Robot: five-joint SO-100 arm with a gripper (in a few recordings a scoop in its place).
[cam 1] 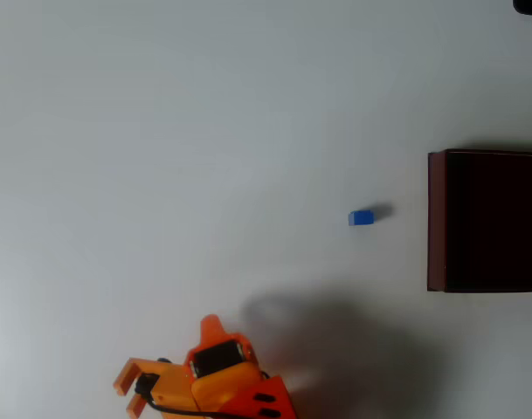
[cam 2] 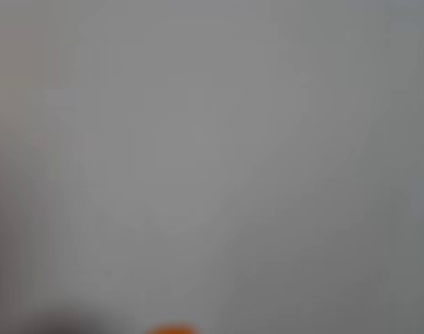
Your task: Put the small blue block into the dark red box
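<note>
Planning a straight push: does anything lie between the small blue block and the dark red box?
Nothing visible. In the overhead view, only bare table separates the small blue block from the dark red box at its right.

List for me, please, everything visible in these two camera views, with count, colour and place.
Small plain blue cuboid block: one, bright blue, on the table right of centre in the overhead view, left of the box and apart from it.
Large square thin-walled box: one, dark red walls with a near-black inside, at the right edge of the overhead view.
Table: one, pale grey-white, beneath everything.
Orange arm with end effector: one, orange, at the bottom edge left of centre, far from the block, holding nothing.
</note>
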